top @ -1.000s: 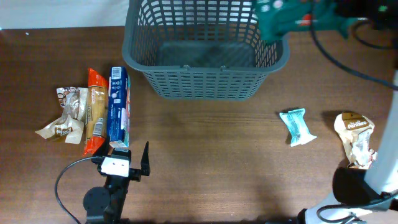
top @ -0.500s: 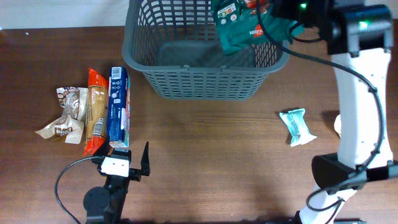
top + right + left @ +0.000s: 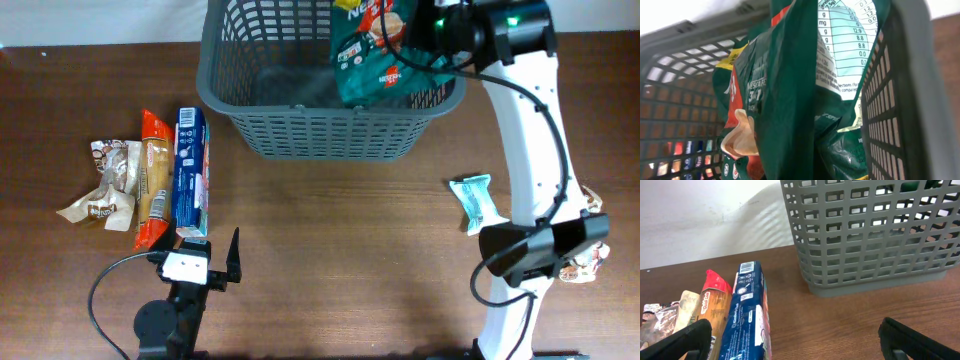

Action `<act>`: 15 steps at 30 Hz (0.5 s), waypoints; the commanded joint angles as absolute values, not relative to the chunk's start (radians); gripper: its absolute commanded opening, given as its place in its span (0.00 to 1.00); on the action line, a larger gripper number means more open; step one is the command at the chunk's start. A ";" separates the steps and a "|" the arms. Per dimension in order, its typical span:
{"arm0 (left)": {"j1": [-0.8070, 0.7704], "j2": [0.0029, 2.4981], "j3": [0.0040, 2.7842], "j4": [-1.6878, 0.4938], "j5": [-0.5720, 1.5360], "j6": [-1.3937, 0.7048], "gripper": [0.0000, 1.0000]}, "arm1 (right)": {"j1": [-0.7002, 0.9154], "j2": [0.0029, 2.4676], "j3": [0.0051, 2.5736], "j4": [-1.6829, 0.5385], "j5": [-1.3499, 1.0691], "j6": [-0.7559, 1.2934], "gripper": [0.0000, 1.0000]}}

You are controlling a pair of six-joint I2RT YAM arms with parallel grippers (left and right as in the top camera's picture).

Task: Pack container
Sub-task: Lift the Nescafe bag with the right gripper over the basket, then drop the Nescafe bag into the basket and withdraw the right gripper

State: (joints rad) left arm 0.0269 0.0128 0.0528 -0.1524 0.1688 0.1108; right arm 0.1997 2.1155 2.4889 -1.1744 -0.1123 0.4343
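The dark grey lattice basket (image 3: 330, 135) stands at the back middle of the table. My right gripper (image 3: 428, 38) is shut on a large green snack packet (image 3: 375, 60) and holds it over the basket's right half, hanging inside the rim. In the right wrist view the green packet (image 3: 790, 100) fills the frame and hides the fingers, with the basket wall (image 3: 900, 100) beside it. My left gripper (image 3: 198, 260) rests open and empty near the front edge; in its wrist view the left gripper (image 3: 800, 345) faces the basket (image 3: 870, 240).
A blue packet (image 3: 191, 170), an orange packet (image 3: 152, 180) and a crumpled white-brown packet (image 3: 105, 185) lie at the left. A light blue packet (image 3: 478, 203) and a brown-white packet (image 3: 590, 240), partly behind the right arm, lie at the right.
My right gripper has carried the green packet leftward from the basket's right rim to over its inside, and lower. The left arm has not moved.
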 commanded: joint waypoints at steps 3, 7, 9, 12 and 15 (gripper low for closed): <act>0.022 0.005 0.047 -0.150 0.171 0.105 0.99 | 0.211 2.102 2.516 -1.166 -0.009 0.526 0.04; 0.022 0.005 0.047 -0.150 0.171 0.105 0.99 | 0.213 2.129 2.506 -1.180 0.001 0.526 0.04; 0.022 0.005 0.047 -0.150 0.171 0.105 0.99 | 0.216 2.143 2.497 -1.182 0.000 0.526 0.04; 0.022 0.005 0.047 -0.150 0.171 0.105 0.99 | 0.230 2.157 2.468 -1.175 -0.003 0.525 0.04; 0.022 0.005 0.047 -0.150 0.171 0.105 0.99 | 0.242 2.162 2.434 -1.154 -0.007 0.525 0.04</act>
